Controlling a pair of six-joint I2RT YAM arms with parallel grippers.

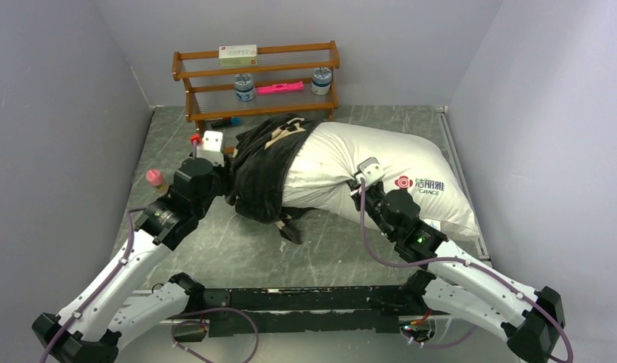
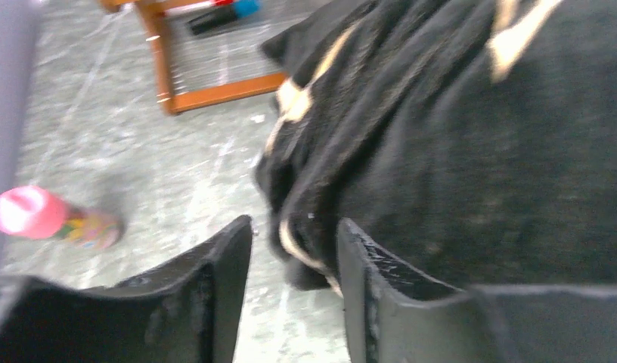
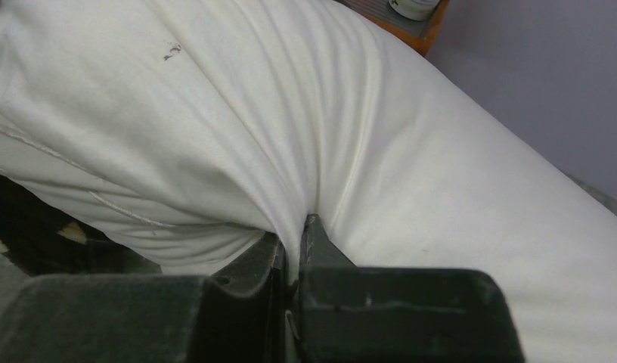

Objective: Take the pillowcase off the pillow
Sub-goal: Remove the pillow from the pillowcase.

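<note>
Pinching a fold of the white pillow (image 3: 411, 174) tight in my right gripper (image 3: 294, 231), I hold my left gripper (image 2: 296, 223) parted, with the edge of the black pillowcase (image 2: 472, 166) showing in its gap. The pillowcase is bunched over the pillow's left end on the table (image 1: 215, 249).

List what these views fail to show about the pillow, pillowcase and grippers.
- Top view: the pillow's left end, covered by the pillowcase.
- Left wrist view: blurred, so it is unclear whether the left gripper, fingers parted, touches the fold between them.
- Right wrist view: the pillow's ends, cut off by the frame edges.
- Top view: print on the box on the shelf, too small.
</note>
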